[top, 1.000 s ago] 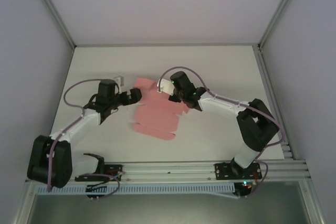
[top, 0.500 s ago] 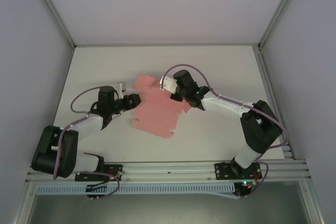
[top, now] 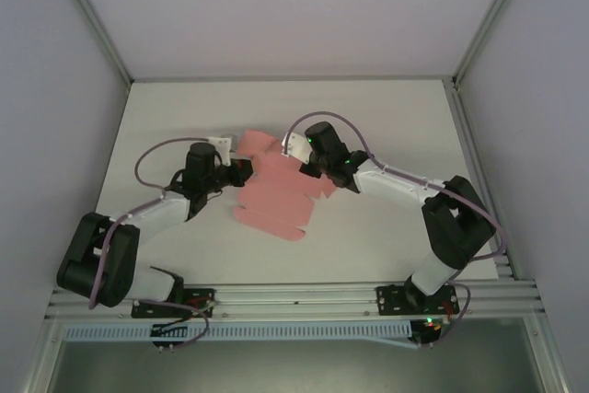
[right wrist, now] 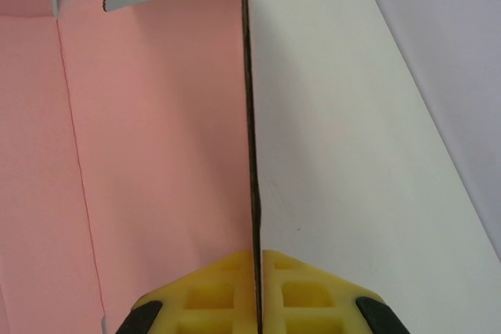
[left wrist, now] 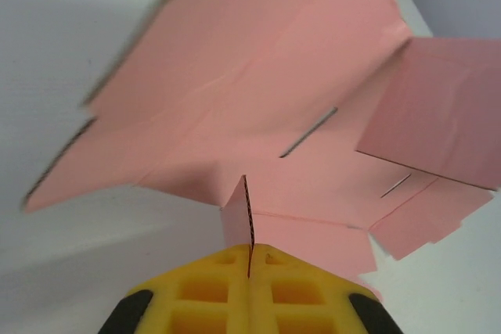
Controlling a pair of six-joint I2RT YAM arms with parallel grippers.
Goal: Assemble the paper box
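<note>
paper box: pink die-cut sheet, mostly flat, mid worktop | left fingers: closed on a small flap at its left edge | right fingers: closed on its raised right edge | handling: best folded along the scored creases, both sides together, gently, to avoid tearing

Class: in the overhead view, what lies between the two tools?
The pink paper box sheet spans it in the top view; left tool and right tool each pinch an edge.
</note>
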